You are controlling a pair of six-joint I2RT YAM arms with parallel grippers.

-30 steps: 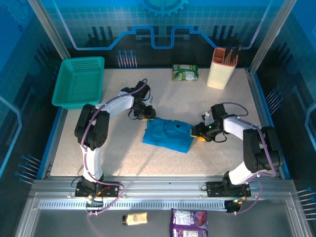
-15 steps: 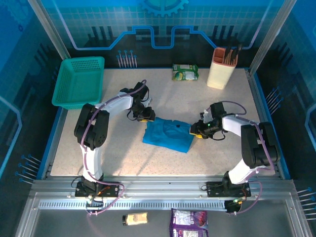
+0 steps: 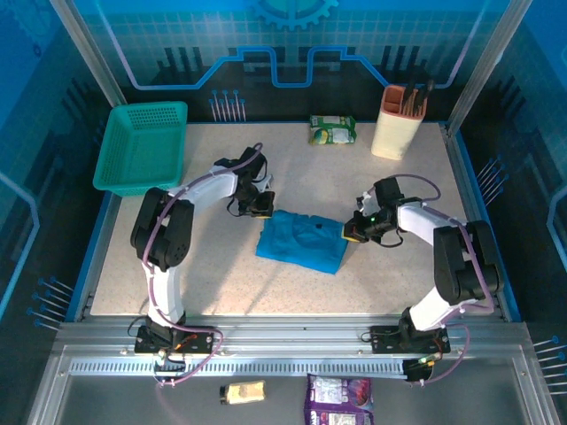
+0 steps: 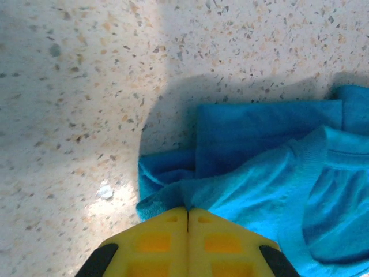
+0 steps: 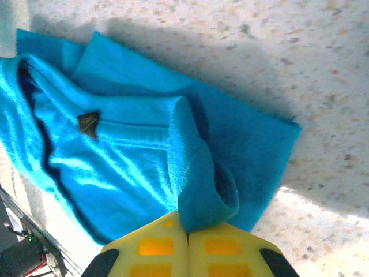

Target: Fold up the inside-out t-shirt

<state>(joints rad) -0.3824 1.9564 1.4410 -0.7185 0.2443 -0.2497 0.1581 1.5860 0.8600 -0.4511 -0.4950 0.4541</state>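
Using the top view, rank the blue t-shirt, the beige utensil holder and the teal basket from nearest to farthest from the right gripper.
1. t-shirt: table centre, its right edge pinched in the right gripper.
2. beige utensil holder: far right corner of the table.
3. teal basket: far left corner, across the table.

table [image 3: 221,274]: speckled beige | walls [image 3: 372,44]: blue glass panels | light: bright

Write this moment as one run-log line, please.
left gripper: shut on t-shirt corner | right gripper: shut on t-shirt edge | t-shirt: compact bundle on table
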